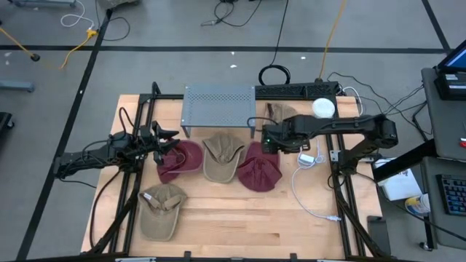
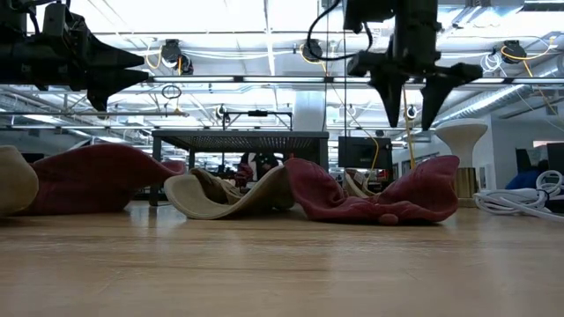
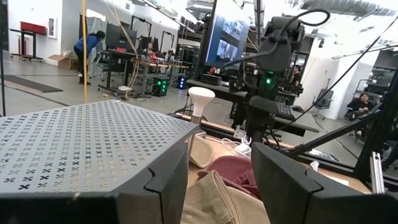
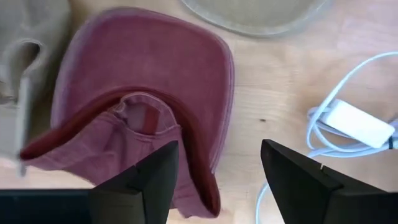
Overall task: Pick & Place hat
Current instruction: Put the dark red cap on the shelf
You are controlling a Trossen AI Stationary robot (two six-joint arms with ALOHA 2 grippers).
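While hovering over maroon hat (image 4: 155,99), right pincer (image 4: 217,174) partly open, empty.

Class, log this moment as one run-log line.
right gripper: open, above maroon hat | left gripper: open, raised, waiting | hats: none held

Grey floor (image 1: 182,65) with dark seams, cables at 12 o'clock; desk (image 1: 445,138) at 3 o'clock; ceiling strip lights (image 2: 264,35).
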